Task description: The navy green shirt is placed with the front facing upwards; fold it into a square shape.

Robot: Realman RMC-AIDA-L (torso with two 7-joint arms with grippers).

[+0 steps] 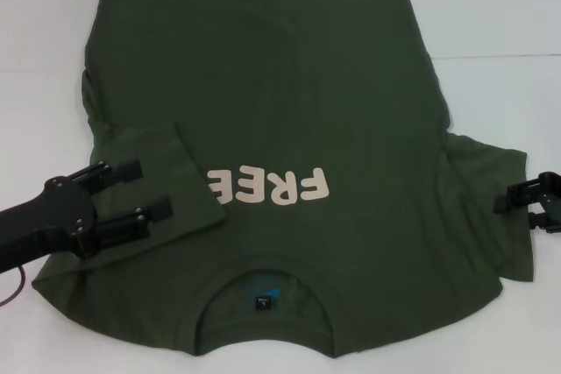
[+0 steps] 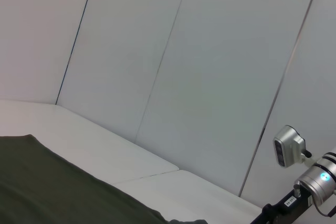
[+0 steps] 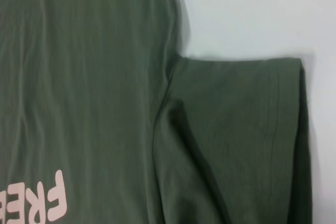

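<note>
The navy green shirt lies spread front up on the white table, neck toward me, with its cream "FREE" lettering showing. The sleeve on my left is folded inward and covers the end of the lettering. My left gripper hovers open over that folded sleeve, holding nothing. At the picture's right edge, my right gripper stands open over the outer hem of the spread right sleeve. The right wrist view shows this sleeve lying flat beside the shirt body.
White table surface surrounds the shirt on all sides. Pale wall panels rise behind the table in the left wrist view, with shirt fabric low in it and the other arm's wrist at one corner.
</note>
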